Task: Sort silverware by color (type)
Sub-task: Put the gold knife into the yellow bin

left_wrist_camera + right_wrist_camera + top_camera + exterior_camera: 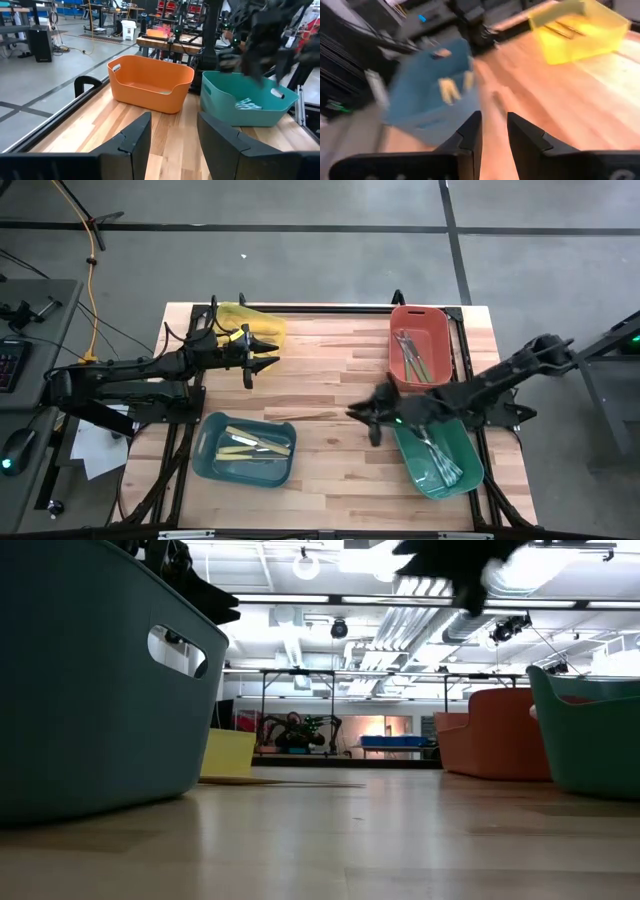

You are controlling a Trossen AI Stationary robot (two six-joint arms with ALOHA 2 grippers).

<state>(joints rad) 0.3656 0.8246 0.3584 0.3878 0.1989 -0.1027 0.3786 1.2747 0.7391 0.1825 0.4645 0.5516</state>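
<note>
— Where do we find the right gripper (362,414)?

— Over bare table (330,470), fingers parted a little, nothing between them. One gold-tan utensil (305,416) lies just beside it, toward the left gripper (268,352).

— And that one?

— Spread apart, empty, beside the yellow bin (252,320); the utensil lies well apart from it.

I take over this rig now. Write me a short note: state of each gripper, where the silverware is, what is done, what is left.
Left gripper: open, empty, beside the yellow bin.
Right gripper: jaws slightly apart, nothing seen in them, over mid-table left of the green bin.
Silverware: cream pieces in the blue bin; silver pieces in the green bin; several pieces in the orange bin; tan pieces in the yellow bin.
Left: one thin utensil lies on the table, probably next.
</note>
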